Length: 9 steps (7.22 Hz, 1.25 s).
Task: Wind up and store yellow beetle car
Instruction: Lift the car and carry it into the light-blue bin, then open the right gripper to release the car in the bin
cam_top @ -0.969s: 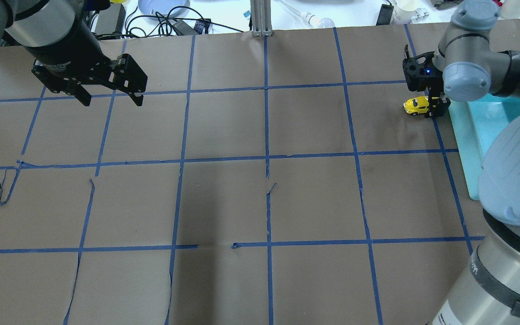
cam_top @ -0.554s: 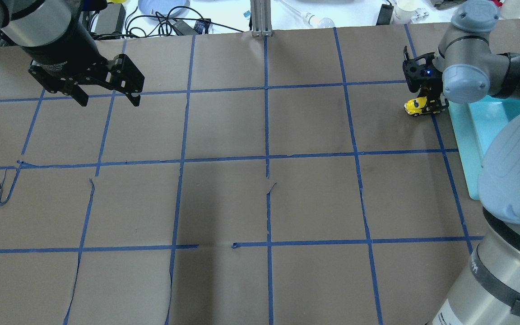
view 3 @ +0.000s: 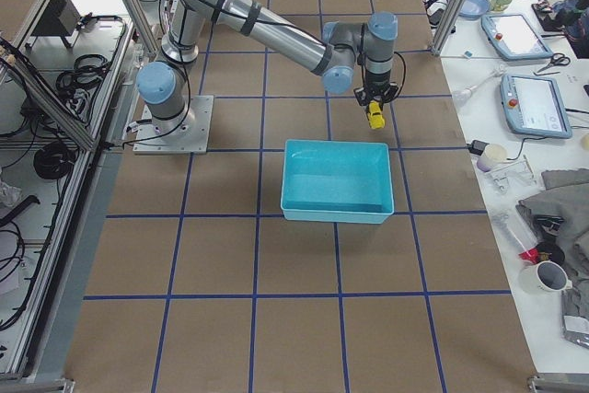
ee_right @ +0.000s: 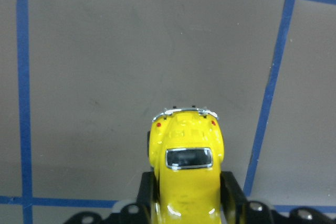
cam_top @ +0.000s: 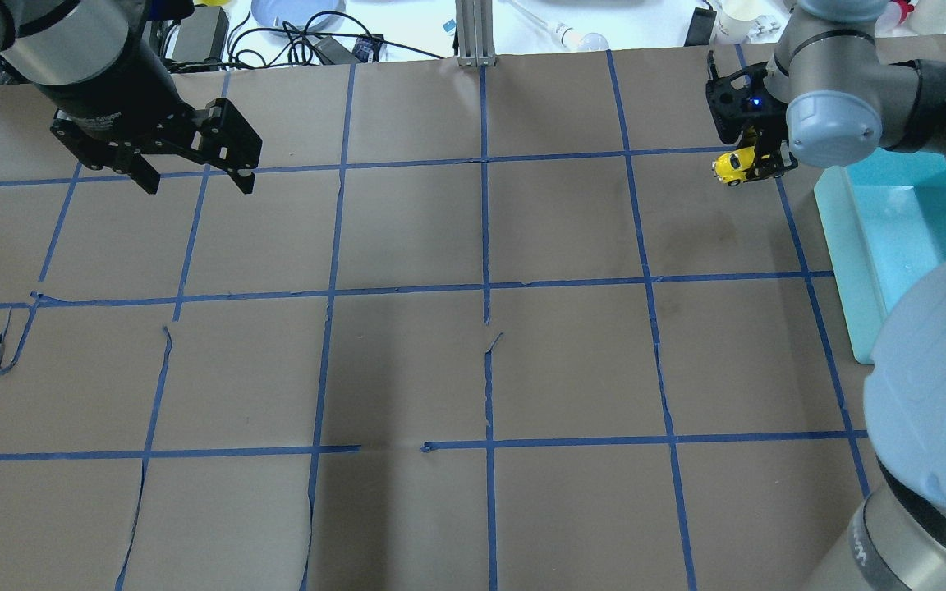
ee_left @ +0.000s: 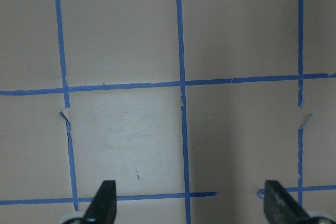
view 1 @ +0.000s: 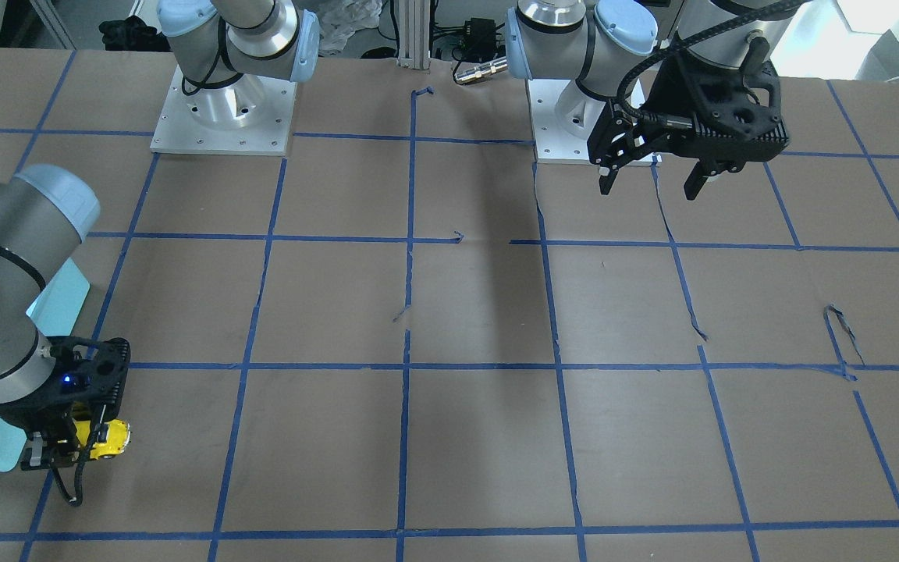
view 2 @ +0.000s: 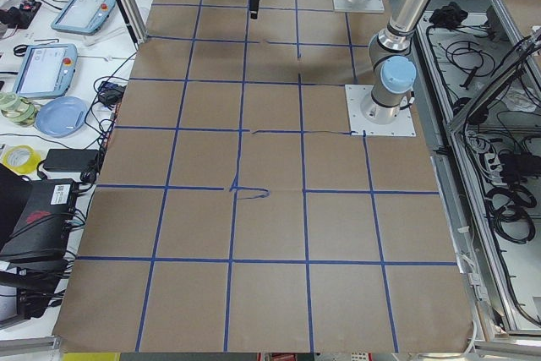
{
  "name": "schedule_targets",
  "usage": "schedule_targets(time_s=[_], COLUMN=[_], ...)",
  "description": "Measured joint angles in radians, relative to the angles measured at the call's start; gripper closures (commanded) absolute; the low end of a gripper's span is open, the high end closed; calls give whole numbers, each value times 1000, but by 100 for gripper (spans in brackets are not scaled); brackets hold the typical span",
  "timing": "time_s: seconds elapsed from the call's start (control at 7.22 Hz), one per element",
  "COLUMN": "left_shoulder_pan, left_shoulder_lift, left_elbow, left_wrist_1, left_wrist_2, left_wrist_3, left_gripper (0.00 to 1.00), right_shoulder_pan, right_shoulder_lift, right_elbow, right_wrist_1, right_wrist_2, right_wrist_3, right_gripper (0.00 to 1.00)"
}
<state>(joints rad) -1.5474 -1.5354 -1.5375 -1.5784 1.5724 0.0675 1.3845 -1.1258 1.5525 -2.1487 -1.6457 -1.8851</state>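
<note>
The yellow beetle car (cam_top: 732, 164) is clamped between the fingers of my right gripper (cam_top: 750, 167), which holds it above the table at the far right, just outside the teal bin (cam_top: 851, 246). In the right wrist view the car (ee_right: 186, 166) sticks out forward from the gripper (ee_right: 186, 205), its dark window facing up. It also shows in the front view (view 1: 108, 437) and the right side view (view 3: 375, 117). My left gripper (cam_top: 198, 182) is open and empty, hovering over the far left of the table (view 1: 647, 187), with bare paper between its fingertips (ee_left: 102, 200).
The teal bin (view 3: 336, 213) stands open on the robot's right side of the table. Brown paper with a blue tape grid (cam_top: 485, 287) covers the table. Cables, a plate and bottles lie beyond the far edge (cam_top: 300, 25).
My right gripper has closed on the car and lifted it off the table, moving up and toward the far edge. The left gripper has barely moved.
</note>
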Motion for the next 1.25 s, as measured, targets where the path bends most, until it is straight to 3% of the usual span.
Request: schedule_targets(time_s=[0.28,0.69,1.11,1.25], left_shoulder_pan=[1,2,2,2], left_shoulder_lift=[0,-1,-2,-2], left_elbow=[2,3,5,5], left_wrist_1=[0,0,0,0], left_wrist_2=[0,0,0,0], left_wrist_3=[0,0,0,0], left_gripper=[0,0,0,0], right_shoulder_pan=[-61,-279,-409,-425], right_shoulder_lift=[-100,-144,-114,-85], right_elbow=[1,29,213,255], right_wrist_1=[96,193,-10,-89], right_wrist_2=[-53,-65,-3,7], right_wrist_3=[-23,-120,-266,-286], right_gripper=[100,100,100,80])
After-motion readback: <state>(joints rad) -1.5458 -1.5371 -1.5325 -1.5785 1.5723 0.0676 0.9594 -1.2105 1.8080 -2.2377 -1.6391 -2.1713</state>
